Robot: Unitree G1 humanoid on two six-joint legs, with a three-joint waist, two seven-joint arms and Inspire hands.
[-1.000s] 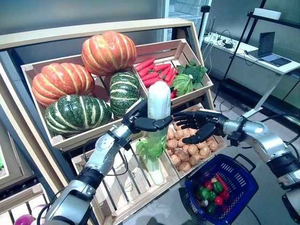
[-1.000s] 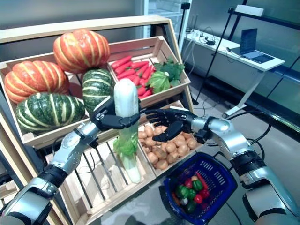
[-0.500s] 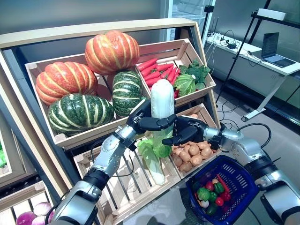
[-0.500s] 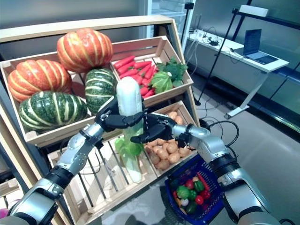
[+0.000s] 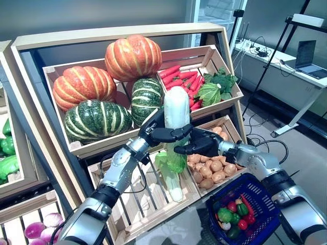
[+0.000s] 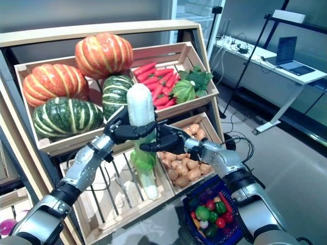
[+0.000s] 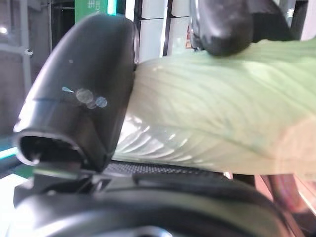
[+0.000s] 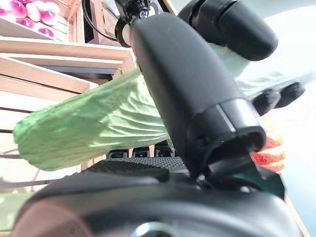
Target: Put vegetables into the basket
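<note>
Here the left hand's fingers (image 5: pixel 168 133) clasp the upright cabbage (image 5: pixel 176 108), leaves down.

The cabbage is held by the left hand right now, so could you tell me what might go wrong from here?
1. The cabbage stands upright, gripped mid-length by the left hand; if released early, it may tip and drop onto the potatoes.
2. The basket sits low to the right and already holds vegetables, so the long cabbage may fit poorly or catch its rim.
</note>
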